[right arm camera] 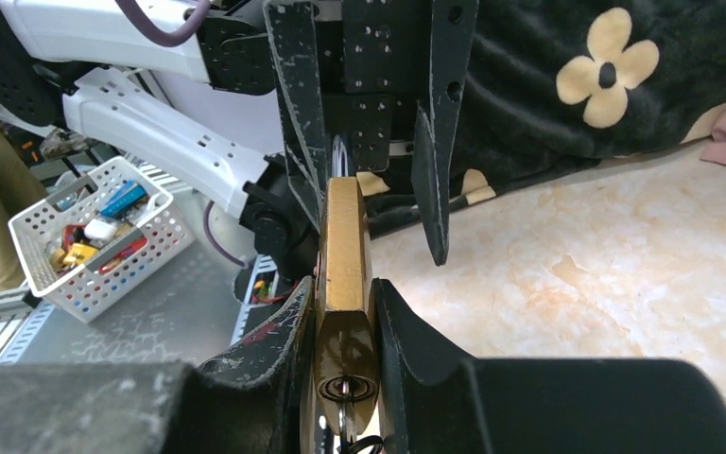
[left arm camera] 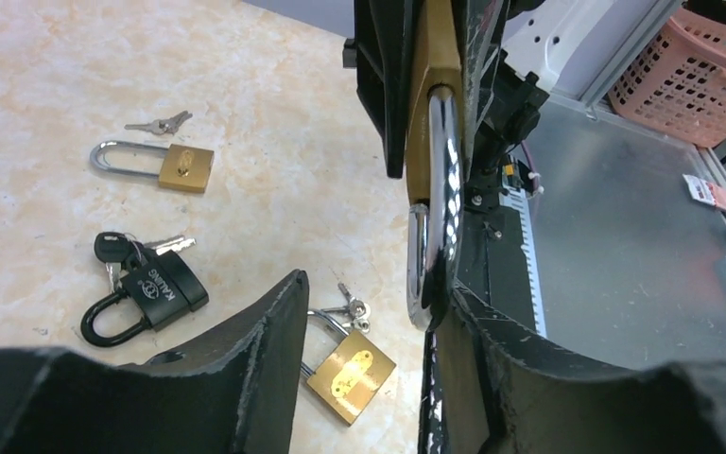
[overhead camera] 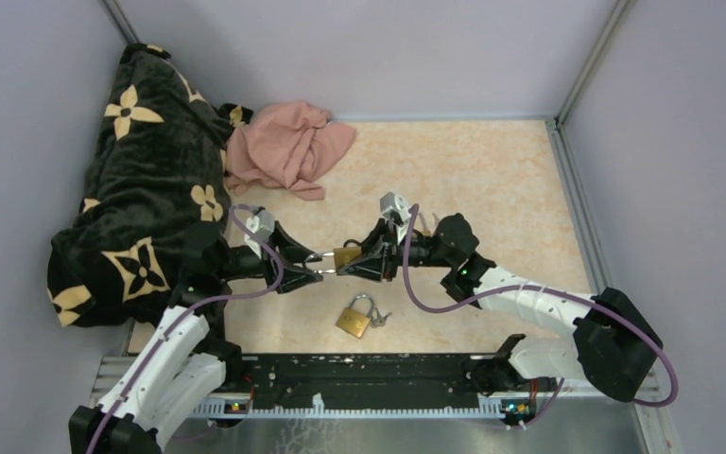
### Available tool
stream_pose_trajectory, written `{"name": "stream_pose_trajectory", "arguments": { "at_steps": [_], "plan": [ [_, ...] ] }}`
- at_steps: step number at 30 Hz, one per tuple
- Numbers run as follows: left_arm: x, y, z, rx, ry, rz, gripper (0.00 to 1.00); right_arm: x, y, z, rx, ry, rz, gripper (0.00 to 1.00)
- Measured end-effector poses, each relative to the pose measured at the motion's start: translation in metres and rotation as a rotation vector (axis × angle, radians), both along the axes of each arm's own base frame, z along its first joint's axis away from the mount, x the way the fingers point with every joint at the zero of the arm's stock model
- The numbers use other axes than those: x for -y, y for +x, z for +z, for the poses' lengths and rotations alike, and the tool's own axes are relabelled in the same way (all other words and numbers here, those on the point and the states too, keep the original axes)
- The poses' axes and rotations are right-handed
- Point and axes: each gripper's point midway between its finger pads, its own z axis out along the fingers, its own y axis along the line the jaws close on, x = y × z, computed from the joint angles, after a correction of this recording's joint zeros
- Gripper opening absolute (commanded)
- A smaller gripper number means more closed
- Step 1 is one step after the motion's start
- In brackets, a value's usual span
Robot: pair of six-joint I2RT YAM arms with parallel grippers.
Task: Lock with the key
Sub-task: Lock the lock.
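Brass padlock [right arm camera: 345, 227] held in air, clenched in right gripper [right arm camera: 345, 284] jaws. Left gripper [left arm camera: 371, 287] jaws part open, one finger touching steel shackle [left arm camera: 444, 180]. Second brass padlock [overhead camera: 354, 319] with keys [overhead camera: 379, 317] on table [overhead camera: 492, 170] below.

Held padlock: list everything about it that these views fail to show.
1. Shackle of the held padlock, latched or open: the left wrist view shows it edge-on, partly behind a finger of the left gripper; too small from the top.
2. Keyway, holding anything or not: right wrist view, cut off just below by the bottom edge.
3. Left gripper, touching the shackle or not: too small from the top, unclear from the left wrist.
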Motion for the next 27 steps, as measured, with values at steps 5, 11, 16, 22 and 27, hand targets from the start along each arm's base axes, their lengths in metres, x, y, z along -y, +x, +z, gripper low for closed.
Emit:
{"name": "stream_pose_trajectory", "arguments": {
  "at_steps": [5,11,16,22,27],
  "plan": [
    [0.002,-0.001,0.011,0.032,-0.036,-0.013,0.66,0.000,0.000,-0.006,-0.005,-0.023,0.001,0.00],
    [0.003,-0.004,0.020,0.062,-0.058,-0.033,0.04,0.000,0.000,-0.010,-0.013,-0.040,0.000,0.00],
    [0.003,-0.005,0.021,0.066,-0.069,-0.040,0.00,0.000,0.001,-0.010,-0.016,-0.039,-0.004,0.00],
    [0.004,0.005,0.024,0.051,-0.118,0.003,0.00,-0.005,0.013,-0.005,-0.015,0.014,-0.018,0.00],
    [0.006,0.011,0.027,0.044,-0.141,0.027,0.00,-0.008,0.023,0.002,0.009,0.066,-0.044,0.00]
  ]
}}
